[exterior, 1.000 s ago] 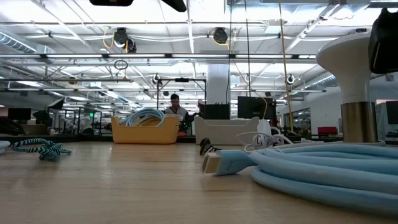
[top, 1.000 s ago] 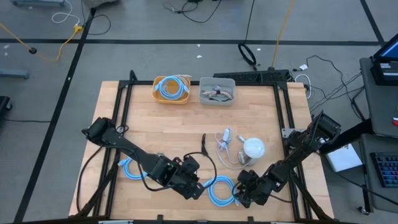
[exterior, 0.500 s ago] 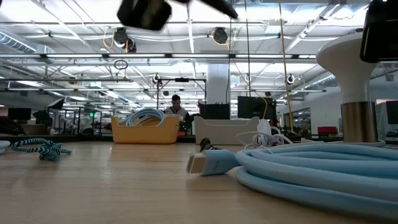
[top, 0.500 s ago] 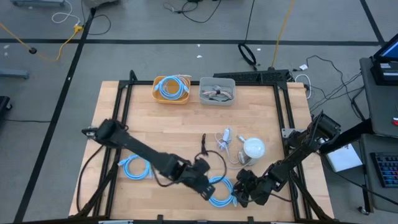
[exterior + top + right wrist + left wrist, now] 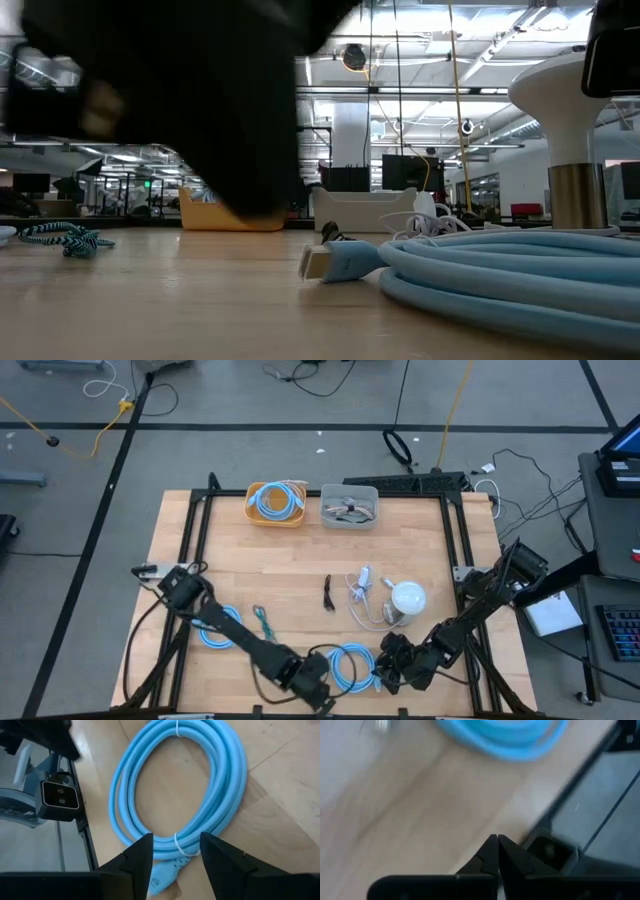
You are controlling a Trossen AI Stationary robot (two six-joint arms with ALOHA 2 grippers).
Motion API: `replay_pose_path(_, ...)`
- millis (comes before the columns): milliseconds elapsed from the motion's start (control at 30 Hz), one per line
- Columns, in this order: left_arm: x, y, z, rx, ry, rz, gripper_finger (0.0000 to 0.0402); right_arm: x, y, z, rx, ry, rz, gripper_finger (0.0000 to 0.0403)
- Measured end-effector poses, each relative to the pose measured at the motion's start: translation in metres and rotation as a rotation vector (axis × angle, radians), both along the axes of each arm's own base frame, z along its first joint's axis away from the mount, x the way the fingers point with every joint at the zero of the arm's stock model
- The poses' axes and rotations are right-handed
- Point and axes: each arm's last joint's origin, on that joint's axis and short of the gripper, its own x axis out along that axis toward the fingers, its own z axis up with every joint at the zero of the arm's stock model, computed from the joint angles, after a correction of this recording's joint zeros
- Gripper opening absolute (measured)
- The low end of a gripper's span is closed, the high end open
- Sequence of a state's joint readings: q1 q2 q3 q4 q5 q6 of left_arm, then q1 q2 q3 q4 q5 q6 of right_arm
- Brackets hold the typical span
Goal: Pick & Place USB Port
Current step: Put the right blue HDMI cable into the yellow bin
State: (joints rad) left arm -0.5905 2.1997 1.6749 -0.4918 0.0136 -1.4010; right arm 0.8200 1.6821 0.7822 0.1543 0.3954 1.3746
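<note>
Blue cable coil between parted right pincer; left pincer together.

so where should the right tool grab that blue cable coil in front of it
Take the blue cable coil across its bundled strands beside the white tie, coming straight down. It lies flat on the table, and the right tool already stands open there.

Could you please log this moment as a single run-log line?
left gripper: shut, empty, front table edge | right gripper: open beside blue cable coil | yellow bin: holds cable
</note>
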Motion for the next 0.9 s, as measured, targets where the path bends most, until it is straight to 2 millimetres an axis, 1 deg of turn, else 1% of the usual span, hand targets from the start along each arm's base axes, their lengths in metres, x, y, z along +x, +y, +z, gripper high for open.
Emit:
replay_pose_path(167,0.019,0.011,-0.019,-0.019,-0.035,0.017,0.0003,0.001,0.0,0.0,0.004,-0.004,0.003,0.0155)
replay_pose_path(300,0.028,0.022,-0.031,-0.001,-0.032,0.003,0.0002,0.001,-0.001,-0.001,0.038,0.038,0.022,0.0161)
replay_pose_path(633,0.045,0.054,-0.032,0.061,-0.072,-0.031,0.0001,-0.003,-0.004,-0.005,0.032,0.113,-0.005,0.0183)
replay_pose_path(800,0.051,0.063,-0.032,0.059,-0.087,-0.048,0.0001,-0.004,-0.007,-0.007,0.037,0.145,-0.046,0.0195)
replay_pose_path(900,0.052,0.064,-0.032,0.064,-0.101,-0.062,0.0,-0.003,-0.009,-0.007,0.041,0.15,-0.062,0.0206)
